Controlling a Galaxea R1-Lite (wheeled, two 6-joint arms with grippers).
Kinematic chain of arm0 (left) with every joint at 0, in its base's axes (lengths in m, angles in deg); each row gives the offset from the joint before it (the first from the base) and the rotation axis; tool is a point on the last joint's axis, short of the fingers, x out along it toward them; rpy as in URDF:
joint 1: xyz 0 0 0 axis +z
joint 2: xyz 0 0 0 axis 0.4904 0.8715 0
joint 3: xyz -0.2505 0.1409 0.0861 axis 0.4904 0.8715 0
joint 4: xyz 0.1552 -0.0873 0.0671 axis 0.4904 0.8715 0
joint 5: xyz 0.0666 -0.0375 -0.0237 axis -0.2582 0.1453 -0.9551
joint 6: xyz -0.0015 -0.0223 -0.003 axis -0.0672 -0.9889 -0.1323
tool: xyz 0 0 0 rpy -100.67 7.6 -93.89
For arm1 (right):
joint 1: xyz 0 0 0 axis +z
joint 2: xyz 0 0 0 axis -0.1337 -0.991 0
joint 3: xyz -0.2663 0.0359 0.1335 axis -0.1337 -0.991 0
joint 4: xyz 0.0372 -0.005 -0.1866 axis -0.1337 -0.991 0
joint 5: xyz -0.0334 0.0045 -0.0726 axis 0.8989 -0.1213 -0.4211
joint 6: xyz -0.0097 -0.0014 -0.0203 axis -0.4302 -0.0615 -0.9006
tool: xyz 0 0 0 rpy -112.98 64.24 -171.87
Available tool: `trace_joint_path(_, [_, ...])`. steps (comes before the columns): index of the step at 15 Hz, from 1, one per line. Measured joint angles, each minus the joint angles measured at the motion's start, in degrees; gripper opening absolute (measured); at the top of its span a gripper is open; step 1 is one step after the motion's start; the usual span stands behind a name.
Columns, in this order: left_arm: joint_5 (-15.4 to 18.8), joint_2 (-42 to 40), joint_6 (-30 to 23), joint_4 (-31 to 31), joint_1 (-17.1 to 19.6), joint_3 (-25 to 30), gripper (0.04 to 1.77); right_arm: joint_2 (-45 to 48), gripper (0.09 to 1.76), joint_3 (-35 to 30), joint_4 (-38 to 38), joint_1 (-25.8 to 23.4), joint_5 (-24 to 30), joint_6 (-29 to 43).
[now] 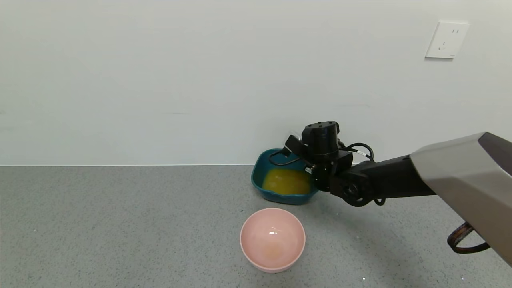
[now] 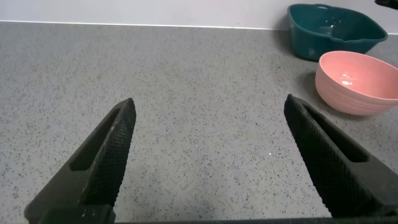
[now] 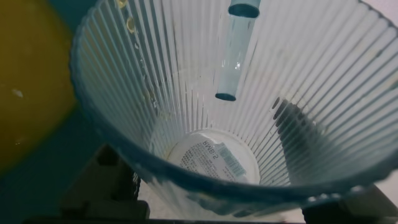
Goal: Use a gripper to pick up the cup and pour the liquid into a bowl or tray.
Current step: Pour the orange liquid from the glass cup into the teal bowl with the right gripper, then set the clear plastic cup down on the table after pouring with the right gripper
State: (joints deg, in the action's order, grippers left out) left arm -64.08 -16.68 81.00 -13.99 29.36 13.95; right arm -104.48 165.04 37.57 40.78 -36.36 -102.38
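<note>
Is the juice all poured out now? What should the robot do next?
Probably tip the cup back upright. In the right wrist view it looks empty, only droplets inside, and the orange liquid already sits in the teal dish. The right gripper holds it there; the left gripper waits open.

The grey speckled table (image 1: 120, 224) carries a teal dish (image 1: 260, 188) and a pink bowl (image 1: 273, 240).
</note>
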Motion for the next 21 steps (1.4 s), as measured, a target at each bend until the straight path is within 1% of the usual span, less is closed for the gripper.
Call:
trace_joint_path(6, [0.0,0.0,0.0,0.0,0.0,0.0,1.72,8.3,1.37,-12.1,0.3,-2.7,4.5,24.0])
trace_joint_path(10, [0.0,0.0,0.0,0.0,0.0,0.0,1.72,14.7,1.37,-19.7,0.6,-6.6,9.3,38.0])
trace_joint_path(13, [0.0,0.0,0.0,0.0,0.0,0.0,1.72,18.1,1.37,-23.8,1.9,-9.0,12.9,48.3])
trace_joint_path(16, [0.0,0.0,0.0,0.0,0.0,0.0,1.72,19.3,1.37,-28.2,7.5,-10.6,16.3,53.5])
trace_joint_path(19, [0.0,0.0,0.0,0.0,0.0,0.0,1.72,19.5,1.37,-32.8,15.5,-11.5,16.9,56.1])
trace_joint_path(21, [0.0,0.0,0.0,0.0,0.0,0.0,1.72,19.2,1.37,-36.0,20.9,-11.7,16.9,56.6])
